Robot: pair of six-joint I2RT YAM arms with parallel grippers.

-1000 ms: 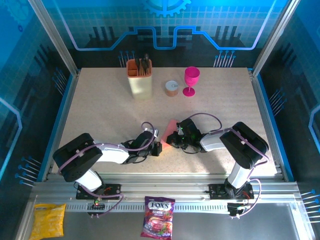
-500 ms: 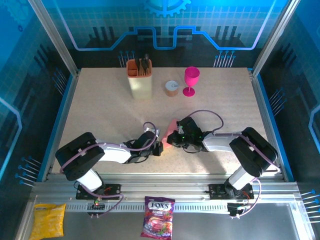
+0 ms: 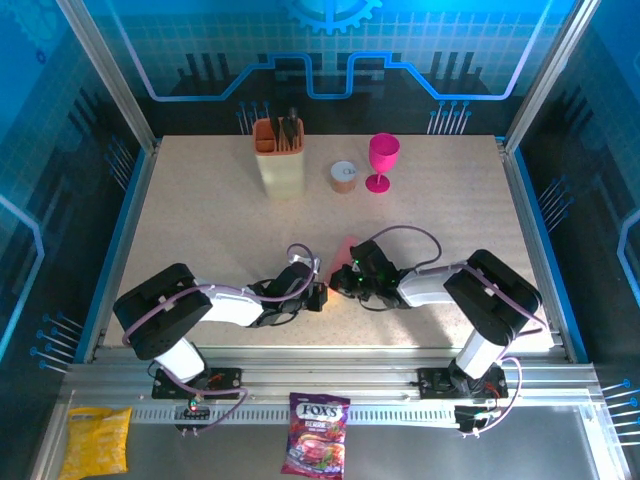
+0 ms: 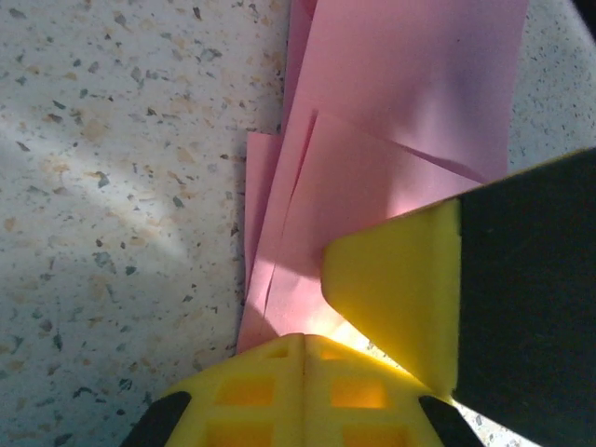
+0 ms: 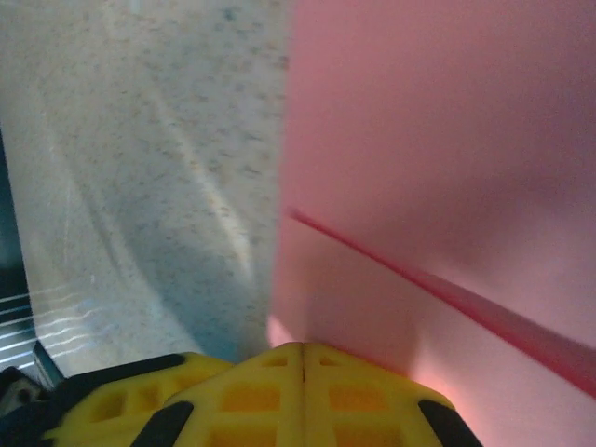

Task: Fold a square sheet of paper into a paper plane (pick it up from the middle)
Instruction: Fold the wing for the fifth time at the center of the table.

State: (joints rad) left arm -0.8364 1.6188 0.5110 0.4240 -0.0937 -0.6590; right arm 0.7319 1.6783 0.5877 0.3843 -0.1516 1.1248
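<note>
The speckled beige table (image 3: 200, 210) spreads under me, and my two arms lie low across its near middle, wrists turned inward. Between them is the thin salmon-pink sheet of paper (image 3: 346, 249), creased into overlapping layers. Its near end is at my fingertips and its far part lies on the table. My left gripper (image 4: 303, 372) is pinched tight on the paper's near end. My right gripper (image 5: 303, 368) is likewise clamped on the paper, just beside the left.

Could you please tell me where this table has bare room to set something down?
Bare: the table left of the utensil holder, to the left rail; right of the goblet, to the right rail. Crowded: near centre, where the left pincer and right pincer clamp the pink paper.
</note>
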